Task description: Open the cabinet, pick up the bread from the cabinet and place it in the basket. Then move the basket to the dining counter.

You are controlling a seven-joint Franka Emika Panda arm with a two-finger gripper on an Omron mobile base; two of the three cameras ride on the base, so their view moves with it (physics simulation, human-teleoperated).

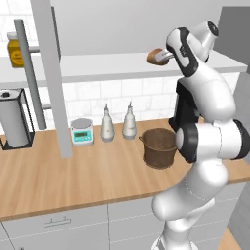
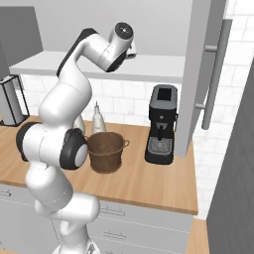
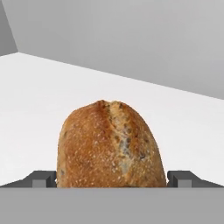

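Counts: 1 bread [image 3: 111, 146], 1 basket [image 1: 159, 147], 2 white bottles [image 1: 107, 124], 1 scale [image 1: 82, 132], 1 paper towel holder [image 1: 13, 119], 1 coffee machine [image 2: 161, 130], 1 jar [image 1: 15, 50].

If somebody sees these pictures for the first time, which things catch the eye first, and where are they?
First, the golden-brown bread on the white shelf of the open cabinet, with the open end effector reaching around it, one fingertip at each side. Next, the white robot arm stretching up from the worktop edge to that shelf. Below it, the dark brown woven basket stands on the wood worktop, near a black coffee machine.
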